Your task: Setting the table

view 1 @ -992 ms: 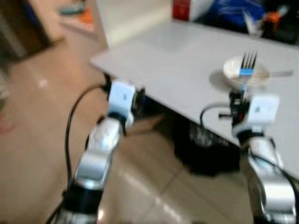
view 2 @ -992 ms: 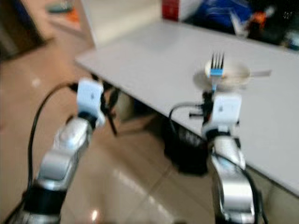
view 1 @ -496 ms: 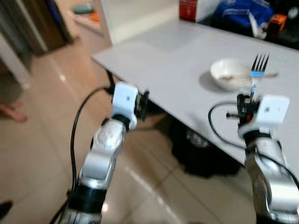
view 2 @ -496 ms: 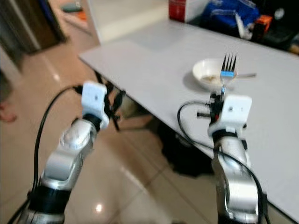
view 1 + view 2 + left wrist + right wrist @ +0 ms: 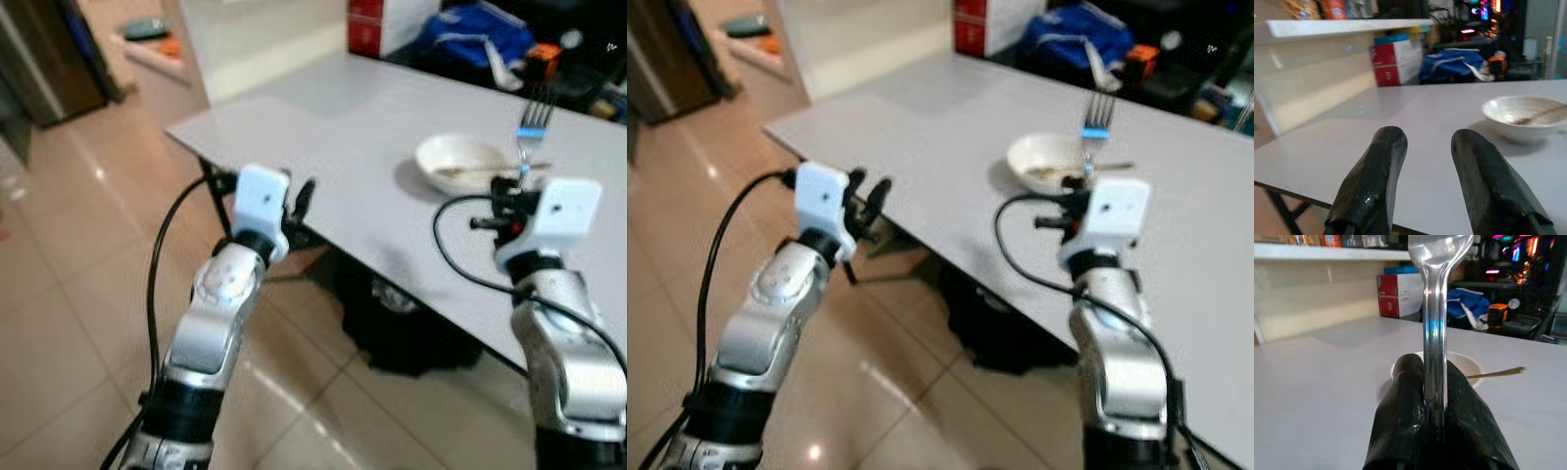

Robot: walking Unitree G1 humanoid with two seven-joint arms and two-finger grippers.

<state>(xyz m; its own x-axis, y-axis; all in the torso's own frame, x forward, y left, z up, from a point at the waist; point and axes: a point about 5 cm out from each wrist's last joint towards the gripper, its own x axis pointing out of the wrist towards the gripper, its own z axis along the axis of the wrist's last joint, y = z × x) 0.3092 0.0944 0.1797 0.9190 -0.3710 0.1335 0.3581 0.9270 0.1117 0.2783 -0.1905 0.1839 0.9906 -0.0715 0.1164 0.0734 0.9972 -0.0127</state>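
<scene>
Fork (image 5: 1434, 323) stands upright in your right gripper (image 5: 1434, 401), its handle pinched between the black fingers, tines up, long axis vertical; the bowl (image 5: 1048, 162) with a utensil resting in it lies straight ahead of that gripper on the grey desk (image 5: 921, 137), so the right arm is the nearer one. Your left gripper (image 5: 1422, 161) hovers at the desk's near edge with fingers spread and nothing between them; beyond the desk you have a red box (image 5: 367, 24) and a blue bag (image 5: 470, 39), and tiled floor (image 5: 78, 274) below.

Fork (image 5: 530, 122) now right of the bowl (image 5: 458, 162), right hand (image 5: 512, 201) slightly higher above the table (image 5: 323, 127)
</scene>
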